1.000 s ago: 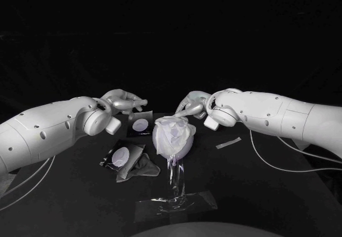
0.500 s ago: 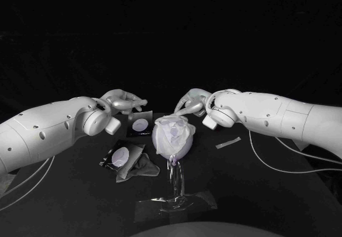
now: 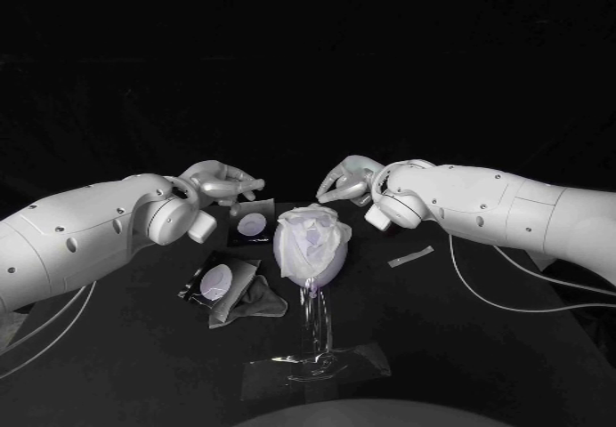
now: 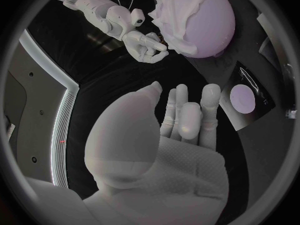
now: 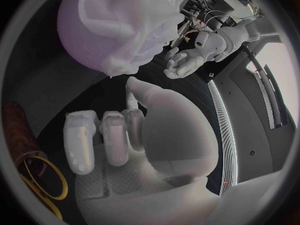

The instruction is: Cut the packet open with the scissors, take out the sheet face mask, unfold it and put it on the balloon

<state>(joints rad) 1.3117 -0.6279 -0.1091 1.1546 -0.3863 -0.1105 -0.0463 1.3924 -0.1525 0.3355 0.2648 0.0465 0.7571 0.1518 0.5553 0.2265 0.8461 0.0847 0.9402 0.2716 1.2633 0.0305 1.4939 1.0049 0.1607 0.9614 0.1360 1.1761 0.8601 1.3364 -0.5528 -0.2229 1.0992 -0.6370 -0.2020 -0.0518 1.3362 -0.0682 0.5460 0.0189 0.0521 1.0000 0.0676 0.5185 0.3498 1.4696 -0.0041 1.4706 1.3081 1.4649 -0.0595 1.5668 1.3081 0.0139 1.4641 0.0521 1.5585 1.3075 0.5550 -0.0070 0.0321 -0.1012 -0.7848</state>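
Observation:
The pale balloon (image 3: 312, 252) stands upright on a clear stand (image 3: 316, 360) at the table's middle, and the white sheet mask (image 3: 308, 222) is draped over its upper part in loose folds. My left hand (image 3: 221, 185) hovers behind and left of the balloon, fingers apart and holding nothing; its palm (image 4: 181, 120) faces the balloon (image 4: 197, 17). My right hand (image 3: 346, 181) hovers just behind and right of the balloon's top, a small gap from the mask, and it holds nothing. In the right wrist view its fingers (image 5: 103, 135) sit below the masked balloon (image 5: 119, 25).
Two dark packets with pale ovals lie left of the balloon, one near (image 3: 218, 282) and one farther back (image 3: 253, 224). A crumpled dark wrapper (image 3: 257, 302) lies by the near one. A cut strip (image 3: 411, 258) lies to the right. Yellow scissor handles (image 5: 40, 182) show beside my right hand.
My right hand has drawn back slightly from the mask at the balloon's top, which it was touching a second ago. The left hand has barely moved.

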